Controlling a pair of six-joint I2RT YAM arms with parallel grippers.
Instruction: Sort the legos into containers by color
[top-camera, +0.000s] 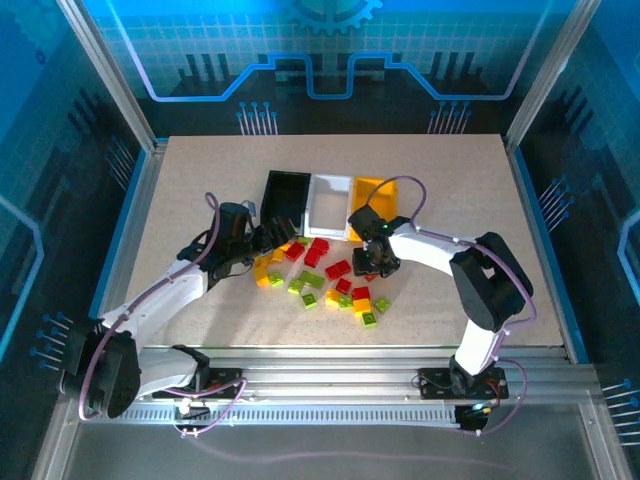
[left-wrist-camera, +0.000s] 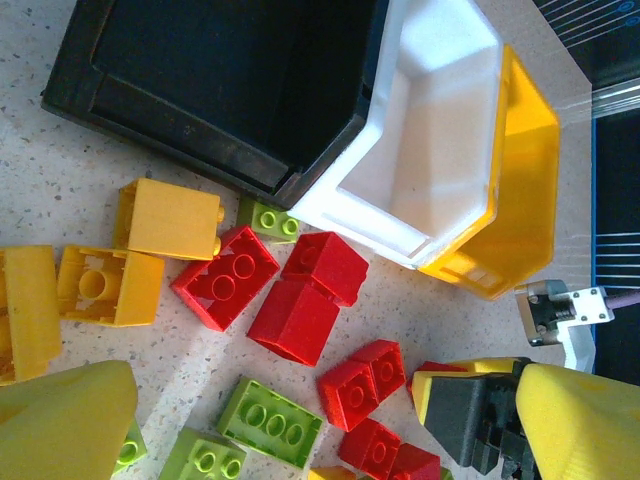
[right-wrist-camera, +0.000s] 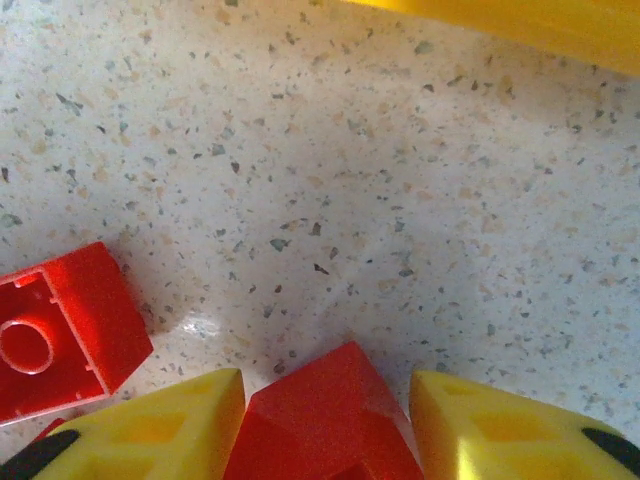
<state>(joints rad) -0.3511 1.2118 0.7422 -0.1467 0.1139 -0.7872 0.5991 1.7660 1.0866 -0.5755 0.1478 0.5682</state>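
The right arm (top-camera: 485, 285) rises from its base, bends at the elbow and runs left across the worktop (top-camera: 200, 180). Its wrist is tipped down at the right edge of the legos (top-camera: 325, 285). The right fingers (right-wrist-camera: 150, 430) grasp a red brick (right-wrist-camera: 320, 420), one yellow pad on each side. The brick sits tilted, low on the speckled surface, just in front of the yellow bin (right-wrist-camera: 520, 25). A second red brick (right-wrist-camera: 50, 340) lies hollow side up just beside it.

The left arm (top-camera: 170, 290) stretches diagonally from the near left corner to the left side of the pile. The left fingers (left-wrist-camera: 60, 420) are released and spread wide, hovering over red, yellow and green bricks with nothing held.

The black bin (top-camera: 287, 176), white bin (top-camera: 330, 180) and the yellow one stand touching in a row behind the pile. The rest of the legos lie scattered on the worktop in front of them.
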